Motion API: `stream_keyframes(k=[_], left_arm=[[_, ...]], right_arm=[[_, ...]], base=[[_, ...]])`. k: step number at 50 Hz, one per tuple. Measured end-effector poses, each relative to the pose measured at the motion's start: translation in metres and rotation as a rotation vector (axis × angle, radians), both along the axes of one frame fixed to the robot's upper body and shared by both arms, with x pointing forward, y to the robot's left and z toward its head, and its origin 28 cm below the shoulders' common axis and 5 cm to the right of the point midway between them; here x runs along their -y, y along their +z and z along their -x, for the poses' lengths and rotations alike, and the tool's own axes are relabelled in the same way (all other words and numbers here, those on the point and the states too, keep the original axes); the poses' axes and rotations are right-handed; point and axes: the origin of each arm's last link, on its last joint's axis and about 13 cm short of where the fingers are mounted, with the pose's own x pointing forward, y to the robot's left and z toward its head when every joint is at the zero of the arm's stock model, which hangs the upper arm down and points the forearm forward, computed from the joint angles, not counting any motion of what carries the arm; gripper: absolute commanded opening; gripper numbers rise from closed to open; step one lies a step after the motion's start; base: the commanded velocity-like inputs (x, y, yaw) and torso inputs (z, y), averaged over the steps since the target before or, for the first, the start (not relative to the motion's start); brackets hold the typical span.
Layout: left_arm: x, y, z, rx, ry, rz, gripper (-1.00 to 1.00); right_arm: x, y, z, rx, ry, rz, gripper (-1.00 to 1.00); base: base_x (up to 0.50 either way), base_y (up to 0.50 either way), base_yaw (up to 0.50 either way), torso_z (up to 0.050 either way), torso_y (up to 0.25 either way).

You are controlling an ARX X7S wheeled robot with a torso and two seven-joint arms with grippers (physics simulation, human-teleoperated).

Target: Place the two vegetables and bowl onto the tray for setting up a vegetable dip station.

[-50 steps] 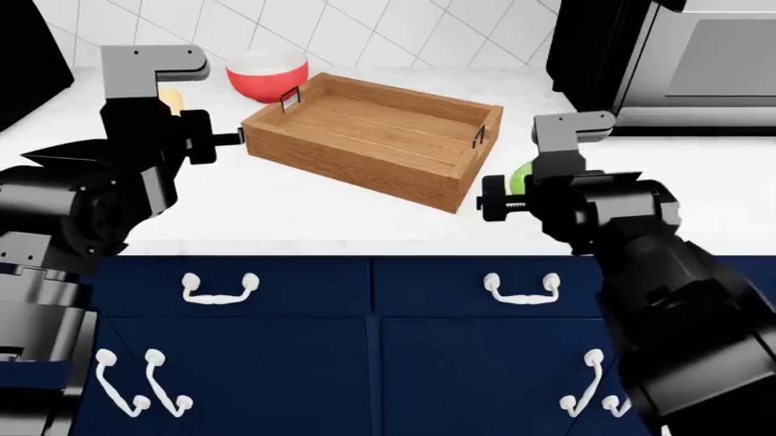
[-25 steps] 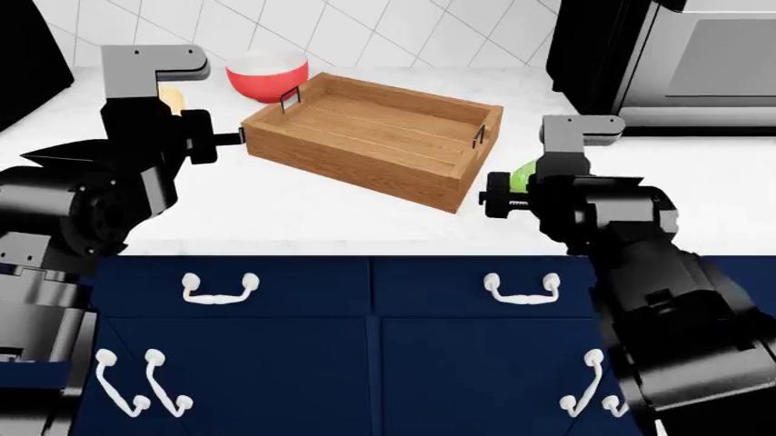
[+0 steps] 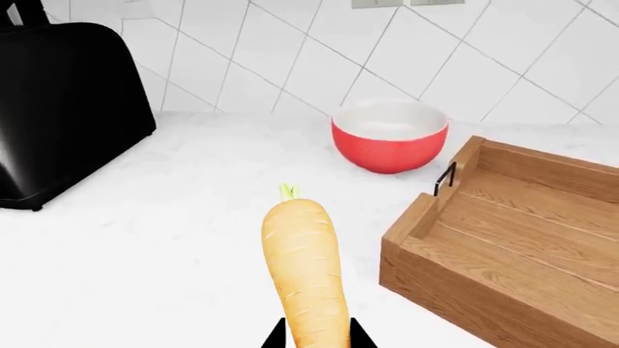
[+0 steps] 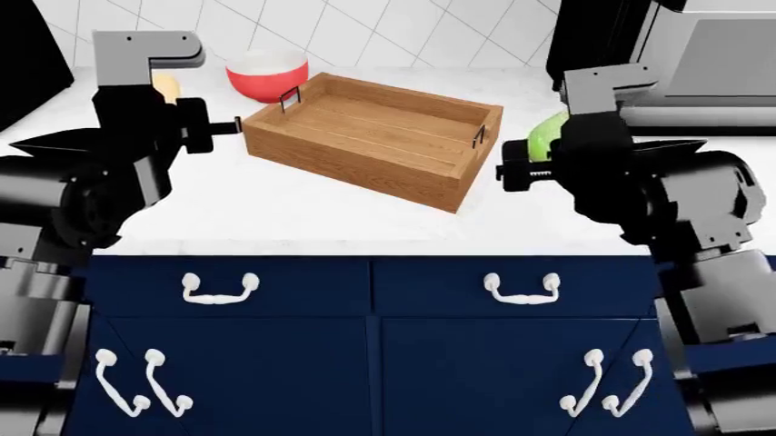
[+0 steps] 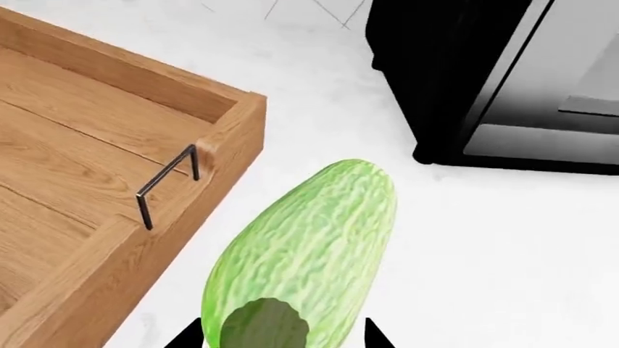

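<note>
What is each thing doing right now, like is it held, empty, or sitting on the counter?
carrot: held in the left gripper, lifted off the counter.
cucumber: held in the right gripper, beside the tray, not in it.
bowl: upright and empty, on the counter just outside the tray's end.
tray: empty, flat on the counter.
</note>
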Motion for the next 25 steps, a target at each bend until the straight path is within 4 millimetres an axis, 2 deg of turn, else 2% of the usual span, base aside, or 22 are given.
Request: stream_keyframes(k=[14,25], left_arm=[[-0.002,0.024,-0.003,0.054,-0.013,-0.016,-1.0],[-0.006,0.056,-0.008,0.106,-0.013,-0.033,-1.0]], right_arm=[[0.003,0.04,0.014,0.098,0.082,0.017,-1.0],[0.004,0.079,0.017,0.177,0.114,0.042,-1.0]], base=[[0.0,0.0,0.0,0.0,0.001],[0.0,0.0,0.0,0.001,0.001]])
